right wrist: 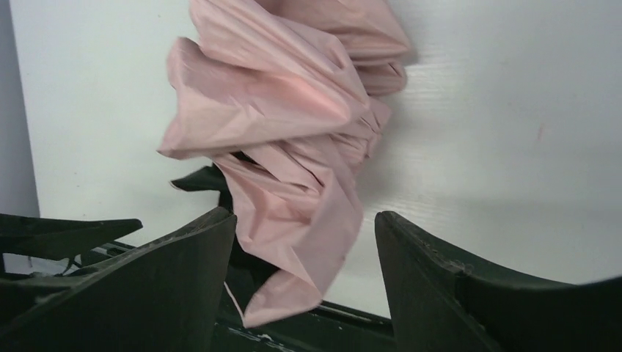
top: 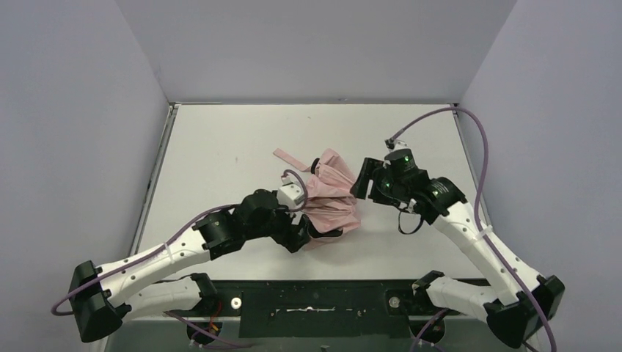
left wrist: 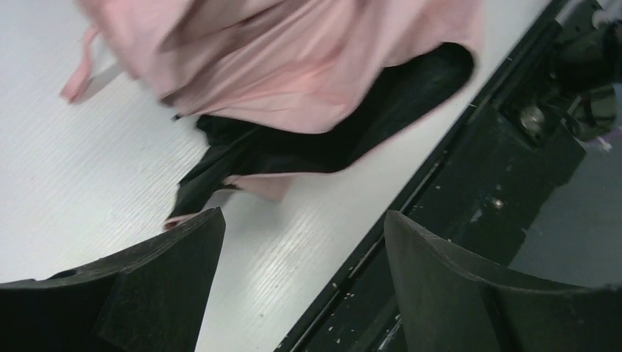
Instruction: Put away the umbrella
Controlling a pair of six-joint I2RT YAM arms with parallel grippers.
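Note:
The pale pink umbrella (top: 334, 192) lies collapsed and crumpled in the middle of the white table (top: 220, 147), its pink strap (top: 286, 156) trailing to the far left. Black lining shows under the fabric in the left wrist view (left wrist: 293, 66). My left gripper (top: 302, 233) is open at the umbrella's near left edge; in its wrist view (left wrist: 302, 216) bare table and the black base bar lie between the fingers, the fabric just beyond. My right gripper (top: 361, 183) is open at the umbrella's right side; in its wrist view (right wrist: 306, 216) a loose fold of the umbrella (right wrist: 293, 147) hangs between the spread fingers.
The black base bar (top: 315, 297) runs along the table's near edge, close to the umbrella, and shows in the left wrist view (left wrist: 477, 169). Grey walls enclose the table on the left, back and right. A purple cable (top: 480, 147) loops over the right arm.

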